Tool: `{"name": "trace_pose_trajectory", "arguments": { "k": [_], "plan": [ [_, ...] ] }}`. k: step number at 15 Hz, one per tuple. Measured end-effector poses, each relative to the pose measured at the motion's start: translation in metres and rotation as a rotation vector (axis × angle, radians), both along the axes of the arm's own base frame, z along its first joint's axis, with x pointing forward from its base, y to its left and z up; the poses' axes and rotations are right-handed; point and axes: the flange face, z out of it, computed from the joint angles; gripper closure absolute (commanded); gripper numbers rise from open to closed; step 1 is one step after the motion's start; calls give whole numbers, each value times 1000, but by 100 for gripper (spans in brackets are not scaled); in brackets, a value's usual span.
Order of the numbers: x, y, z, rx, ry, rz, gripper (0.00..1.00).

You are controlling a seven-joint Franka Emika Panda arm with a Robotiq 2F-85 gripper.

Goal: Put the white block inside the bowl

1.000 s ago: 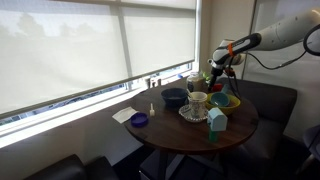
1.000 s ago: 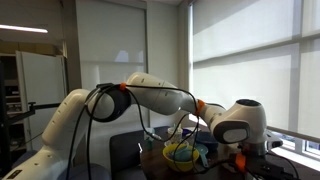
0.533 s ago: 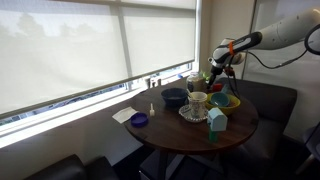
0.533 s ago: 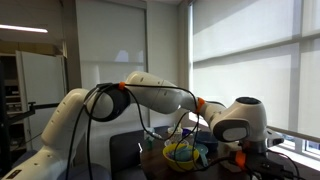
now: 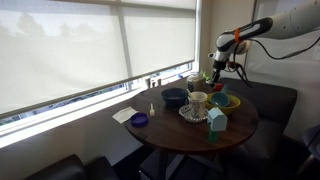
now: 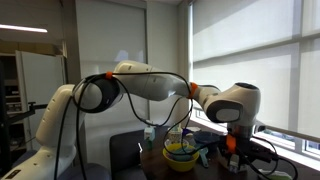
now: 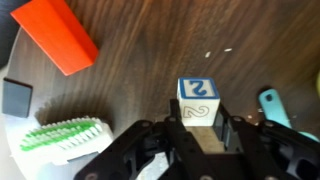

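While fingers point(image 7: 162, 138) clamp white block point(image 7: 199, 103) | dark wood table point(image 7: 130, 40) beneath | window blinds point(image 5: 70, 50) lowered

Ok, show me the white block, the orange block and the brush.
white block point(image 7: 199, 104), wrist view, numbered face.
orange block point(image 7: 55, 35), wrist view, top face.
brush point(image 7: 60, 132), wrist view, green bristles.

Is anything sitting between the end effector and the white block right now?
Nothing visible does. In the wrist view the white block sits directly inside the end effector, whose fingers appear to grip its sides.
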Motion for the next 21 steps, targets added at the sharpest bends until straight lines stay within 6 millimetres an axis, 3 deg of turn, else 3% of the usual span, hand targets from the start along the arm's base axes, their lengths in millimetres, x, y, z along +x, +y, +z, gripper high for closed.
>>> {"name": "trace_pose_trajectory", "arguments": {
  "k": [4,7,9,12,15,16,17,18,21],
  "plan": [
    [-41,16,53,14,24,216,91],
    [-51,54,85,-14,-42,363,91],
    [-43,96,101,-50,-106,445,91],
    [-16,163,118,-125,-253,524,91],
    [14,217,119,-178,-421,558,91],
    [24,228,116,-182,-468,564,86],
    [32,236,109,-178,-497,572,41],
    [40,242,102,-170,-512,581,39],
    [57,245,83,-139,-517,595,19]
  ]
}}
